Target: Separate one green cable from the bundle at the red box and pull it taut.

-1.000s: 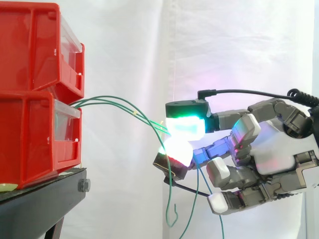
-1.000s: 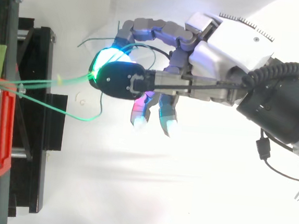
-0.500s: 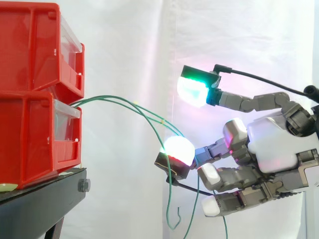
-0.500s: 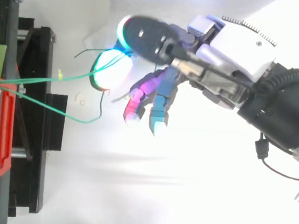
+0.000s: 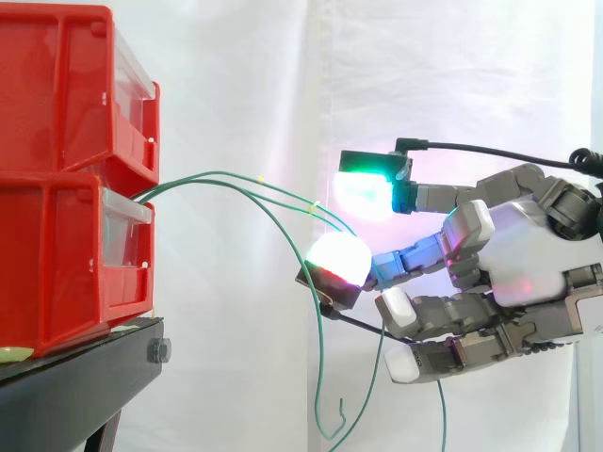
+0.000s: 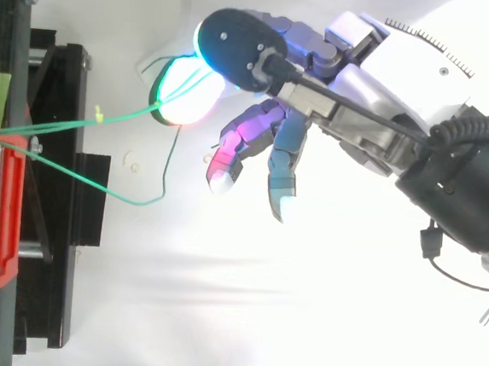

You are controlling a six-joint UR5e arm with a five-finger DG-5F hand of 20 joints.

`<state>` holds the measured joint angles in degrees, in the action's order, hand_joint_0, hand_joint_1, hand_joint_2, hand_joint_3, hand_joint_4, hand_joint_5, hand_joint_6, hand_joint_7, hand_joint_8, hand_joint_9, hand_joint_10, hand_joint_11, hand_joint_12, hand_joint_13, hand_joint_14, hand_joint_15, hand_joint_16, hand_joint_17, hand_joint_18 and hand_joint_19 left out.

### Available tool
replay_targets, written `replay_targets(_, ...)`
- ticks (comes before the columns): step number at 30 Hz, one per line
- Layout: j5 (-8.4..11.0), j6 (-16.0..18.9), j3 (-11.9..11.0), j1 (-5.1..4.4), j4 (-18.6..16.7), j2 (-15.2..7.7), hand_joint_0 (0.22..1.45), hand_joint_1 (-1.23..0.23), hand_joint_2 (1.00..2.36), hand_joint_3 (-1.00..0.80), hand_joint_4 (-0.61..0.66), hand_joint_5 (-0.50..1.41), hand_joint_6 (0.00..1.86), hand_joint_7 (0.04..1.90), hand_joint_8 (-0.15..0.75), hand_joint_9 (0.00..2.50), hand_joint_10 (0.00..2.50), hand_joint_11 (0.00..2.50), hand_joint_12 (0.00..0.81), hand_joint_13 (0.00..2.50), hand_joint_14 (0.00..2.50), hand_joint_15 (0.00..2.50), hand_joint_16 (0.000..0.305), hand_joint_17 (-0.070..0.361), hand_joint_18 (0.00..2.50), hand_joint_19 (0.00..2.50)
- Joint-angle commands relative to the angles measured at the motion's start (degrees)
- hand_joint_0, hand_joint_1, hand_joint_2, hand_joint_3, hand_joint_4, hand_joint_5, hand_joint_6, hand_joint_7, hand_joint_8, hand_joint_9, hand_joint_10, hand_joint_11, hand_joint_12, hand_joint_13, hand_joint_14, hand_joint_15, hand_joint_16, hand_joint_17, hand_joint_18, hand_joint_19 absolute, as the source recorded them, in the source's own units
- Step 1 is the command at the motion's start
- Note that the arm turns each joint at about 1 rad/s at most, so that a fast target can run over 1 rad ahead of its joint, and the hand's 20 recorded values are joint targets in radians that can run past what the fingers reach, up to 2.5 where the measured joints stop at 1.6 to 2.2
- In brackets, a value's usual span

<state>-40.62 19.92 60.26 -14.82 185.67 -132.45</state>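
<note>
Several thin green cables [image 5: 236, 184] leave the front of the lower red bin [image 5: 57, 254] and arc to the right. They run over a glowing white fingertip [image 5: 337, 262] of my hand [image 5: 528, 254], then droop below it. The thumb's green pad [image 5: 366, 193] hovers just above that fingertip with a visible gap, so nothing is pinched. The other fingers stretch out loosely underneath. From above, two cables [image 6: 70, 122] lead to the lit fingertip [image 6: 181, 100], and one [image 6: 132, 199] sags apart from them in a low loop. The hand [image 6: 383, 67] reaches in from the right.
A second red bin [image 5: 57, 94] is stacked on the lower one, both on a black stand [image 5: 75, 377]. A white curtain hangs behind. The arm's thick wrist [image 6: 458, 193] takes up the right side of the top view.
The thumb, pressed on the cables against the fingertip a second ago, lifted high and has come partway back down. The cables are no longer pinched and hang slacker.
</note>
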Motion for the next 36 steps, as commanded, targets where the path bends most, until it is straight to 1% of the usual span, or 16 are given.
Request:
replay_targets(1, 0.45, -1.5, -0.1, -0.12, -0.8, 0.0, 0.67, -0.46, 1.0, -0.5, 0.04, 0.15, 0.5, 1.28, 0.117, 2.0, 0.02, 0.45, 0.276, 1.34, 0.02, 0.63, 0.04, 0.091, 0.82, 0.67)
replay_targets(12, 1.77, -3.2, -0.1, -0.56, -2.2, 0.0, 0.76, -0.66, 1.0, -0.48, 0.01, 0.15, 0.5, 1.28, 0.127, 2.02, 0.02, 0.49, 0.282, 1.34, 0.02, 0.63, 0.04, 0.09, 0.82, 0.68)
replay_targets(15, 2.21, -3.4, -0.1, -0.74, -2.2, 0.0, 0.78, -0.71, 1.01, -0.38, -0.01, 0.15, 0.5, 1.28, 0.146, 2.01, 0.02, 0.5, 0.284, 1.34, 0.02, 0.64, 0.04, 0.09, 0.8, 0.69)
replay_targets(18, 3.0, -4.3, -0.1, -1.0, -2.2, 0.0, 0.72, -0.78, 1.02, -0.21, 0.0, 0.15, 0.5, 1.3, 0.161, 2.0, 0.02, 0.49, 0.275, 1.34, 0.02, 0.62, 0.043, 0.096, 0.79, 0.67)
replay_targets(19, 3.26, -4.5, -0.1, -1.09, -2.2, 0.0, 0.71, -0.82, 1.01, -0.17, 0.01, 0.15, 0.5, 1.31, 0.162, 2.0, 0.02, 0.47, 0.286, 1.35, 0.02, 0.61, 0.046, 0.103, 0.82, 0.63)
replay_targets(20, 3.26, -4.5, -0.1, -1.09, -2.2, 0.0, 0.64, -0.89, 1.0, -0.04, 0.04, 0.15, 0.5, 1.32, 0.215, 2.03, 0.02, 0.42, 0.322, 1.41, 0.02, 0.56, 0.061, 0.137, 0.92, 0.54)
replay_targets(23, 3.44, -5.5, -0.1, -1.35, -2.2, 0.0, 0.46, -0.84, 1.49, -0.11, 0.1, 0.13, 0.5, 1.31, 0.25, 1.92, 0.01, 0.35, 0.371, 1.33, 0.02, 0.53, 0.079, 0.177, 0.9, 0.47)
replay_targets(24, 3.44, -6.1, -0.1, -1.53, -2.2, 0.0, 0.46, -0.83, 1.49, -0.12, 0.11, 0.13, 0.5, 1.32, 0.251, 1.88, 0.01, 0.35, 0.377, 1.31, 0.02, 0.53, 0.082, 0.183, 0.85, 0.46)
replay_targets(25, 3.44, -6.3, -0.1, -1.53, -2.2, 0.0, 0.46, -0.81, 1.41, -0.12, 0.16, 0.11, 0.5, 1.34, 0.281, 1.77, 0.02, 0.36, 0.393, 1.19, 0.01, 0.53, 0.084, 0.19, 0.78, 0.44)
replay_targets(26, 3.44, -6.6, -0.1, -1.62, -2.2, 0.0, 0.53, -0.79, 1.03, -0.07, 0.2, 0.07, 0.5, 1.43, 0.304, 1.6, 0.01, 0.37, 0.413, 1.06, 0.01, 0.55, 0.087, 0.197, 0.67, 0.44)
replay_targets(28, 3.7, -7.7, -0.1, -1.88, -2.2, 0.0, 0.51, -0.76, 1.01, -0.15, 0.22, 0.02, 0.53, 1.48, 0.322, 1.35, 0.01, 0.39, 0.421, 0.88, 0.02, 0.55, 0.087, 0.195, 0.51, 0.44)
replay_targets(29, 3.88, -8.1, -0.1, -1.97, -2.2, 0.0, 0.49, -0.75, 1.01, -0.21, 0.24, -0.02, 0.59, 1.35, 0.346, 1.16, 0.02, 0.42, 0.414, 0.78, 0.02, 0.55, 0.085, 0.191, 0.42, 0.43)
replay_targets(31, 4.58, -8.9, -0.1, -2.32, -2.2, 0.0, 0.47, -0.76, 1.01, -0.27, 0.26, -0.06, 0.63, 1.24, 0.337, 1.02, 0.02, 0.45, 0.389, 0.67, 0.02, 0.53, 0.079, 0.178, 0.31, 0.45)
replay_targets(32, 4.76, -9.2, -0.1, -2.41, -2.2, 0.0, 0.44, -0.75, 1.0, -0.44, 0.29, -0.07, 0.64, 1.22, 0.353, 0.99, 0.02, 0.45, 0.404, 0.66, 0.02, 0.53, 0.082, 0.183, 0.32, 0.45)
replay_targets(33, 4.76, -9.2, -0.1, -2.41, -2.2, 0.0, 0.44, -0.75, 1.0, -0.47, 0.29, -0.07, 0.64, 1.21, 0.353, 0.99, 0.02, 0.46, 0.408, 0.66, 0.02, 0.53, 0.082, 0.185, 0.32, 0.45)
replay_targets(36, 6.69, -11.1, -0.1, -2.94, -2.4, 0.0, 0.36, -0.66, 1.0, -0.5, 0.32, -0.06, 0.66, 1.15, 0.389, 1.03, 0.02, 0.44, 0.443, 0.7, 0.02, 0.5, 0.091, 0.204, 0.4, 0.42)
